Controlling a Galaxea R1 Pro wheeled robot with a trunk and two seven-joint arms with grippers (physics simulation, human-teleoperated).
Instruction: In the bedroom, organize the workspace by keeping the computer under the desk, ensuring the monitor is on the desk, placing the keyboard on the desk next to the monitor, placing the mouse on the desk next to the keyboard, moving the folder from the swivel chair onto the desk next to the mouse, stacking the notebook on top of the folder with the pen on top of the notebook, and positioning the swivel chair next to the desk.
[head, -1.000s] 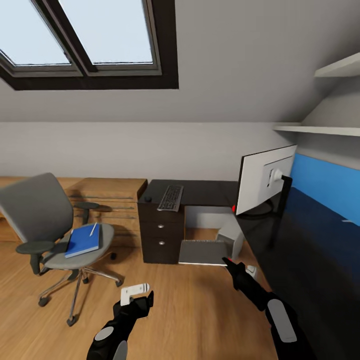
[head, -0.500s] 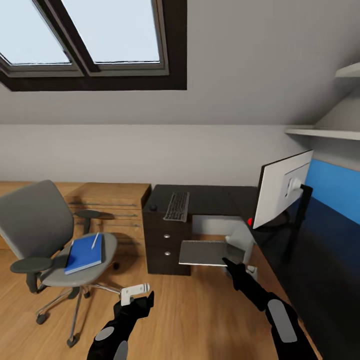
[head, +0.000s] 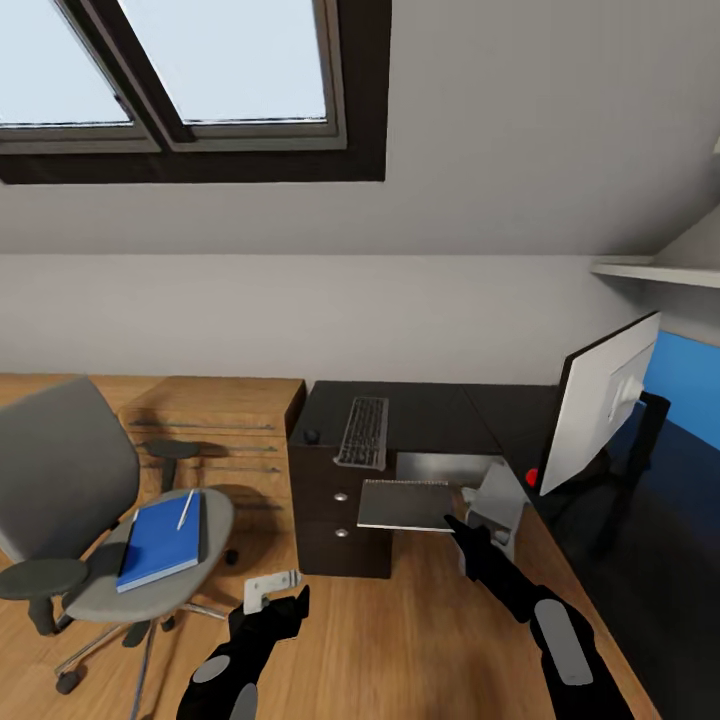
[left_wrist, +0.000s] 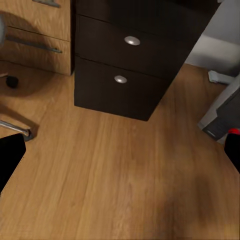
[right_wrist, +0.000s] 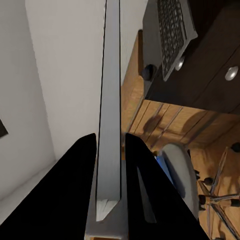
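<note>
My right gripper (head: 452, 522) (right_wrist: 110, 139) is shut on the edge of a flat grey notebook (head: 405, 505) (right_wrist: 111, 100), held level above the floor in front of the desk (head: 440, 405). The keyboard (head: 363, 432) (right_wrist: 175, 30) and a small dark mouse (head: 313, 436) (right_wrist: 147, 71) lie on the desk's left end. The monitor (head: 600, 400) stands at the right, its pale back towards me. Under the desk is the grey computer (head: 497, 500) (left_wrist: 225, 112). On the swivel chair (head: 60, 470) lies a blue folder (head: 160, 540) with the white pen (head: 185, 508) on it. My left gripper (head: 290, 605) (left_wrist: 120, 155) hangs open over the floor.
The black drawer unit (head: 335, 510) (left_wrist: 130, 65) carries the desk's left end. A light wooden dresser (head: 220, 420) stands behind the chair. A shelf (head: 650, 270) juts from the right wall under the sloped ceiling. Wooden floor (head: 400, 640) lies between me and the desk.
The whole picture has shifted: desk and monitor sit further right and the chair lower left, so the camera has moved. Both grippers keep their places, the notebook still held.
</note>
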